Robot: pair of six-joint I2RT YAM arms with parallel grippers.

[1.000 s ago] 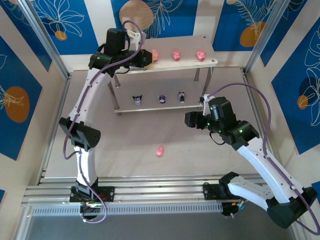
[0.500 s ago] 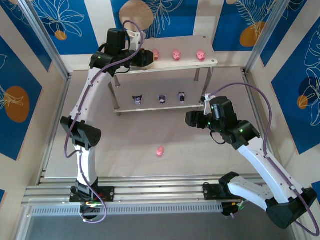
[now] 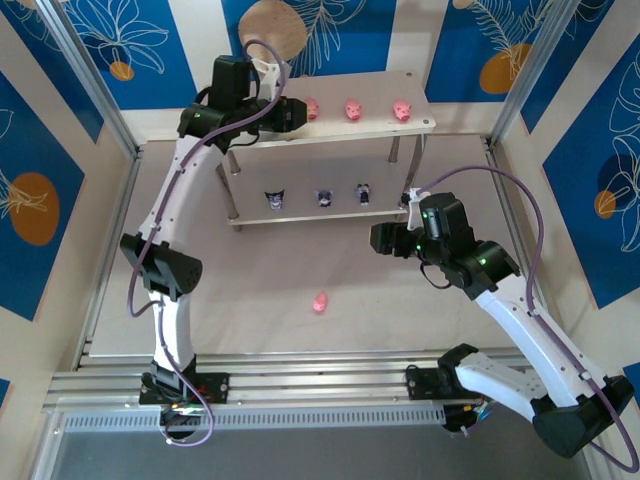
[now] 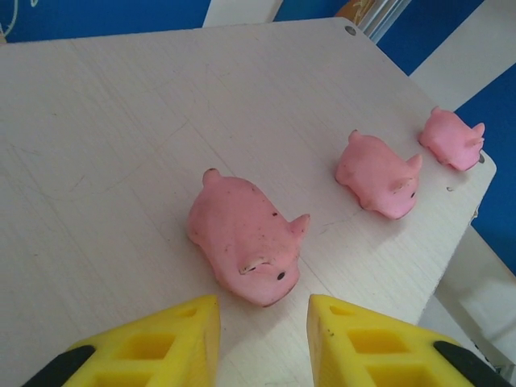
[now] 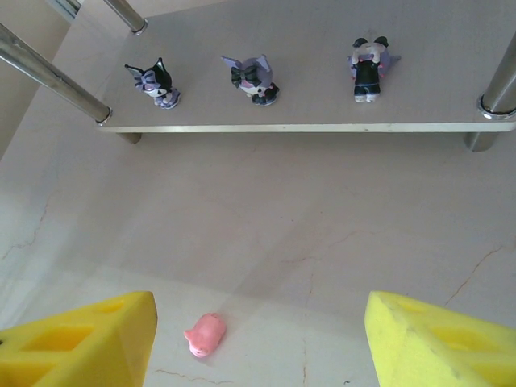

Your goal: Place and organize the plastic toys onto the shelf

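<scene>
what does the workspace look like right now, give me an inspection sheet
surface: table pale with thin veins
job's things: shelf upright at the far side; three pigs in a row on its top board; three dark toys in a row on its lower board; one loose pig on the table
clutter: nothing seen
grippers: left gripper open, over the top board, just short of the nearest pig; right gripper open and empty, above the table
cables: purple cables loop along each arm, off the toys
surroundings: blue leaf-print panels, metal posts
</scene>
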